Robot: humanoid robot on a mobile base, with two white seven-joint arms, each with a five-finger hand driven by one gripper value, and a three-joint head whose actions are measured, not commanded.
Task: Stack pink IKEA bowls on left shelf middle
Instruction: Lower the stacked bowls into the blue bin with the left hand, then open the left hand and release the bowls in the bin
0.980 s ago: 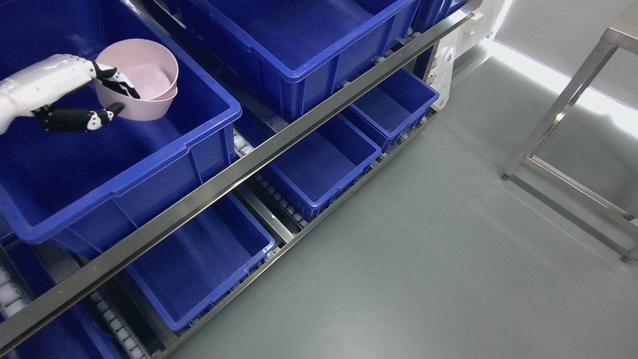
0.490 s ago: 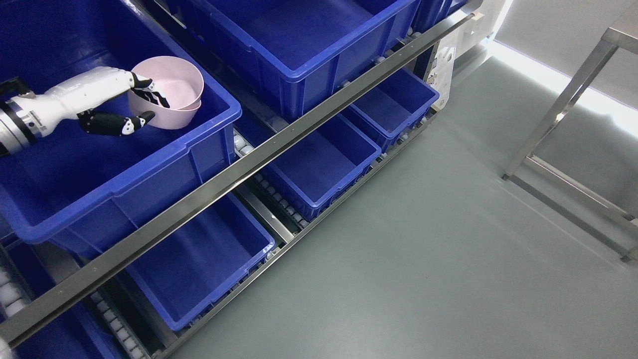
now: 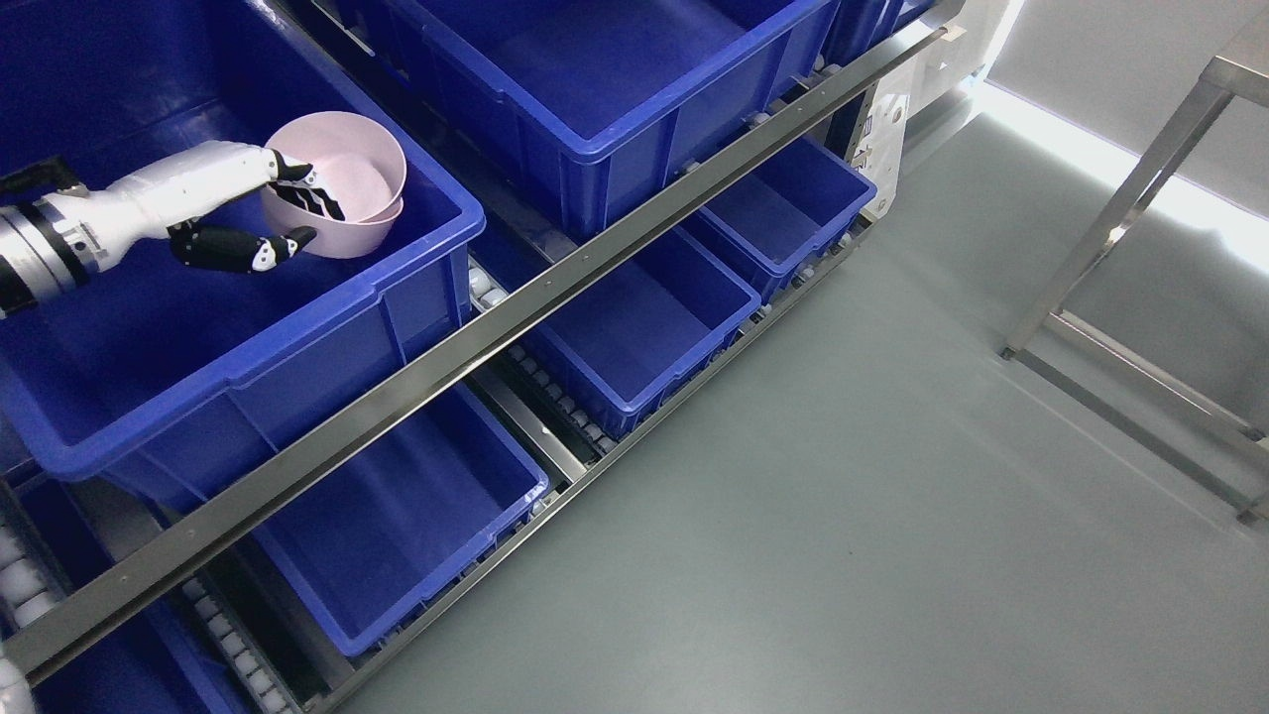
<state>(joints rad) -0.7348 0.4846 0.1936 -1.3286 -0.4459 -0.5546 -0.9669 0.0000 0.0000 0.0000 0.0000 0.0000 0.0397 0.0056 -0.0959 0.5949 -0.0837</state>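
Bowls [image 3: 342,188], apparently two nested, sit mouth-up in your left hand's [image 3: 233,213] pinch, inside blue bin [image 3: 297,327].

The left hand [image 3: 243,213] had a glossy white shell over its back and knuckles, smooth and rounded. Its fingers [image 3: 315,198] were black at the outer segments, with small white patches near the joints and tips. The thumb [image 3: 248,250], below the fingers, was black too, with a white band close to its tip. Behind the hand, the wrist [image 3: 69,243] was a white cylinder ringed by a black band and a ribbed silver-grey collar. A small white rounded part [image 3: 10,684] showed at the bottom left corner, too cropped to identify.
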